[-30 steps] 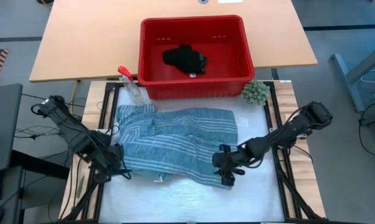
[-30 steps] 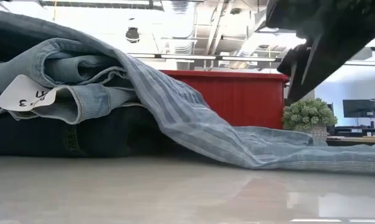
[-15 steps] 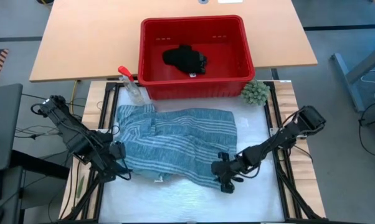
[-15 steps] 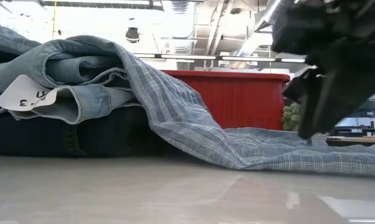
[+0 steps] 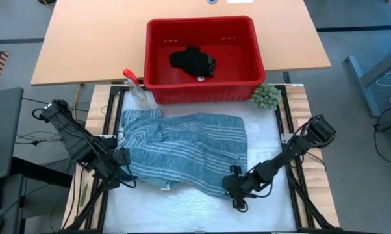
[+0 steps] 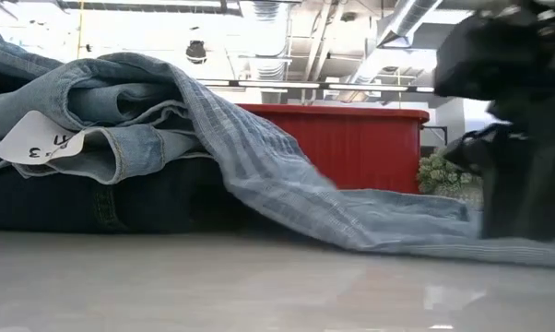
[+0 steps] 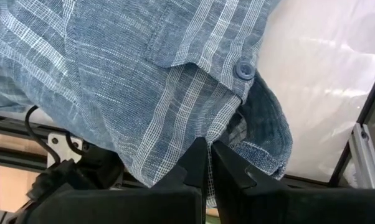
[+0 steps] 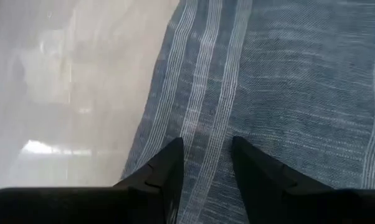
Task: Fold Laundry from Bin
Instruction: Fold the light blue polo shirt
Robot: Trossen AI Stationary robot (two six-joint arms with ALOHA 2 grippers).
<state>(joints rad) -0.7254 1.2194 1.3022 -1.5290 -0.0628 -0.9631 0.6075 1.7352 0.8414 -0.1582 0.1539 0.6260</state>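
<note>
The right gripper (image 5: 236, 192) held its fingers (image 8: 159, 171) narrowly parted over the striped shirt (image 5: 182, 151) near its lower-right hem; a clean pinch probably needed them lower, straddling one cloth layer. The left gripper (image 5: 122, 170) was closed on the shirt's lower-left edge. The shirt lay at frame centre on the counter (image 5: 202, 211), below the bin (image 5: 249, 77), which held a small black piece (image 5: 191, 62).

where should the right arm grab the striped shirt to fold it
Probably the near right hem corner of the striped shirt, where the right gripper hovers with jaws open just inside the edge. The cloth lies flat on the white mat there with a free border, so come in low from the bare mat side and pinch the edge. The left gripper is shut on the opposite edge.
</note>
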